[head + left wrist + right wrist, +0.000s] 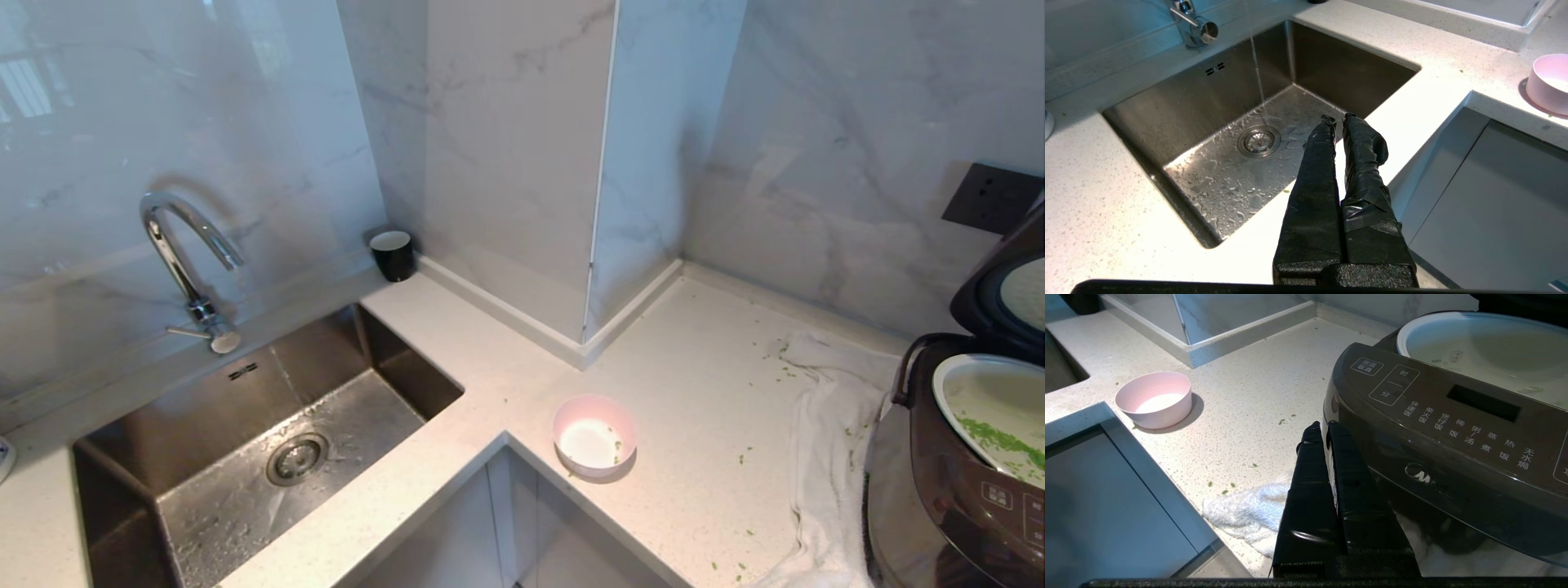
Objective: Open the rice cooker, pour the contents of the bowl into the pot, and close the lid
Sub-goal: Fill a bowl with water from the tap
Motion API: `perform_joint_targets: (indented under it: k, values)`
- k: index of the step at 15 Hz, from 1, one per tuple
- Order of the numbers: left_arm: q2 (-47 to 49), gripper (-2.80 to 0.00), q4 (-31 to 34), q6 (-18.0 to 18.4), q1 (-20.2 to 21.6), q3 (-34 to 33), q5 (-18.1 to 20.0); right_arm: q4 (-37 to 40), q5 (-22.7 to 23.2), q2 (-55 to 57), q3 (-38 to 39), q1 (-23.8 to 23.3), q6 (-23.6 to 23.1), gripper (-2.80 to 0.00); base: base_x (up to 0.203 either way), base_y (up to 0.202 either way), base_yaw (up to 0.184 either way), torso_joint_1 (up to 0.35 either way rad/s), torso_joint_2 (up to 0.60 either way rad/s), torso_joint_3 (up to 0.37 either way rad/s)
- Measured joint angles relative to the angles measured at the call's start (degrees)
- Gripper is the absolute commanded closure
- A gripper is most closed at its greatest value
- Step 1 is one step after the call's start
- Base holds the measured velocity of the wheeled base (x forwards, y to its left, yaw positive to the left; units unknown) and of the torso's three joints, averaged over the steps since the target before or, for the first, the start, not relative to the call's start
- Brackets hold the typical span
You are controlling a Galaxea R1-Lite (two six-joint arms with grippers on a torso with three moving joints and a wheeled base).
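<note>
Closing the lid point(1008, 286) looks like the only job left. The rice cooker point(1453, 428) sits at the right end of the table point(694, 384) on a white towel point(833, 441), its lid tipped up. Green bits point(1000, 441) already lie in the pot point(976, 392). The pink bowl point(594, 434) stands near the table's front corner, nearly empty, with a few flecks inside.

The right gripper point(1322, 426) hangs just in front of the cooker, jaws together, holding nothing. The left gripper point(1337, 119) hangs in front of the sink point(1180, 114), jaws together too.

To close it well, I think the right gripper should push the lid down slowly until it sits flat, without shoving the cooker along the towel.
</note>
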State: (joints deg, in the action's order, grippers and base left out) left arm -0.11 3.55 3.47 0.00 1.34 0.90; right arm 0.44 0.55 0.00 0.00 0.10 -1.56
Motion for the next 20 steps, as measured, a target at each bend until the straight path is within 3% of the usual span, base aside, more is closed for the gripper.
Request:
perform_joint_targets:
  k: [13, 20]
  values:
    - [0.01, 0.0, -0.13, -1.26, 0.07, -0.07, -0.11, 0.02, -0.04, 0.0, 0.0, 0.04, 0.29, 0.0, 0.0, 0.0, 0.0, 0.0, 0.0, 0.0]
    - [0.01, 0.0, -0.05, -0.48, 0.07, -0.02, 0.13, 0.0, -0.04, 0.0, 0.0, 0.04, 0.27, 0.0, -0.172, 0.0, -0.001, 0.004, 0.0, 0.001]
